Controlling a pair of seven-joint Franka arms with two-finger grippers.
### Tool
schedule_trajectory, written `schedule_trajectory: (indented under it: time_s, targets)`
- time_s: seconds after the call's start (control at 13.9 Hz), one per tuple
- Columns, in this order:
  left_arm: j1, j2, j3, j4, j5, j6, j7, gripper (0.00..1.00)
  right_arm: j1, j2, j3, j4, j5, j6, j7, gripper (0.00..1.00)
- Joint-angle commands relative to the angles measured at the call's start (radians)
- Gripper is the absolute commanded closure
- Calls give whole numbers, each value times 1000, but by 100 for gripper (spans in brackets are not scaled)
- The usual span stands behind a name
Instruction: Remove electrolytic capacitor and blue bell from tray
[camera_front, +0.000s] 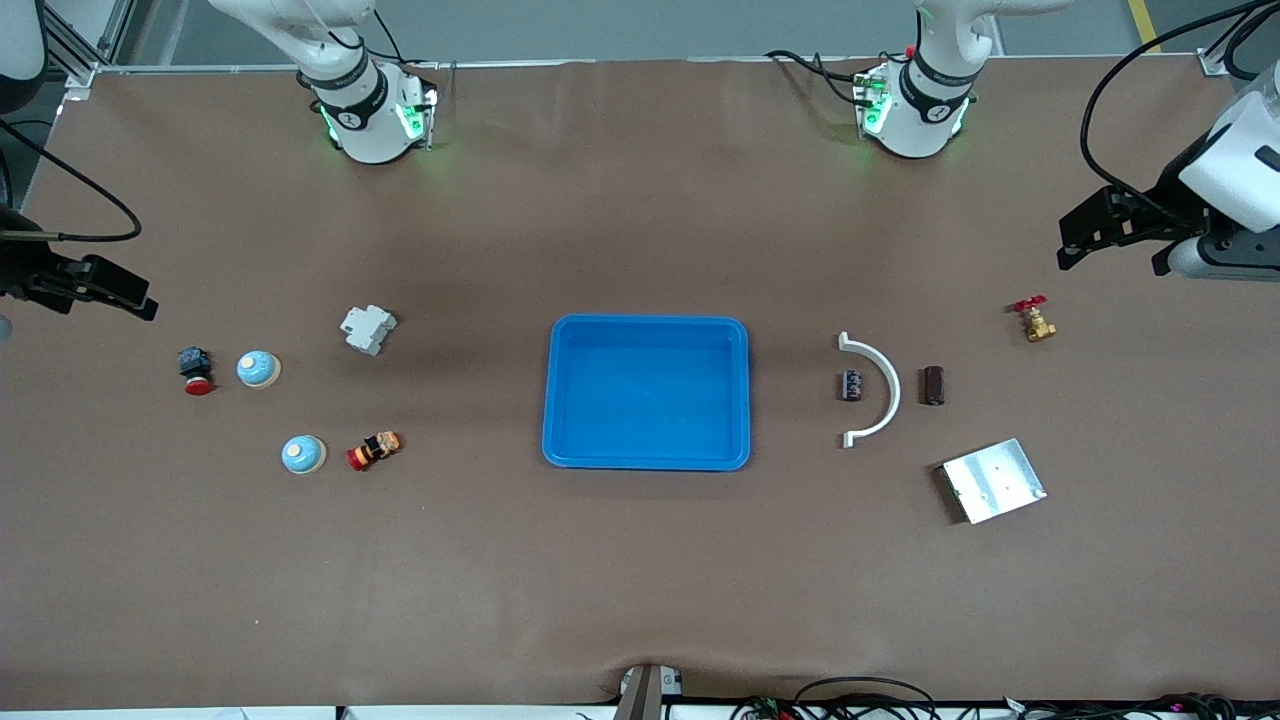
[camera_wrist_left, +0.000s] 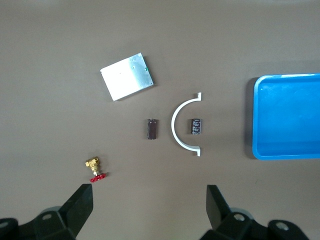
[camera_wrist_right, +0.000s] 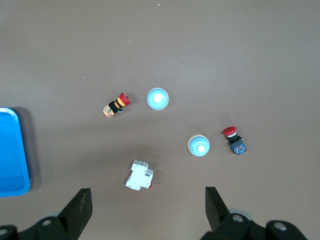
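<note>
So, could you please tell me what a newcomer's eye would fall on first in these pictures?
The bright blue tray in the middle of the brown table stands out first, with nothing in it. Toward the right arm's end lie two pale blue bells among red-capped push buttons; toward the left arm's end, a white curved bracket arcs between two small capacitors.

you're looking at two white arms on round bases (camera_front: 370, 125) with black bands and green lights, black cables trailing from each. the left gripper (camera_wrist_left: 147, 212) and right gripper (camera_wrist_right: 146, 212) have black fingers.
</note>
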Motion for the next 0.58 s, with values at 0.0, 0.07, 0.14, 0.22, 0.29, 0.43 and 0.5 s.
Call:
schedule_trajectory:
  time_s: [0.0,0.07,0.14,0.22,0.29,0.43,0.5]
  targets:
    - [-2,-2,1,3,-19,17,-17,0,-24,9,13,20,26,-7,-7,0]
    - [-1,-2,1,2,-19,26,-17,0,-24,9,11,20,28,-7,-7,0]
    - [-2,-2,1,2,-14,34,-17,0,-30,9,13,20,29,-7,-7,0]
    - [-2,-2,1,-1,-8,41,-17,0,-32,9,13,20,31,-9,-7,0]
    - [-2,0,1,-1,-7,43,-17,0,-32,9,13,20,31,-7,-7,0]
    - [-8,3,-1,-6,-4,43,-22,0,-32,9,13,20,32,-7,-7,0]
    - [-7,4,-11,-8,1,43,-20,0,-32,9,13,20,32,-7,-7,0]
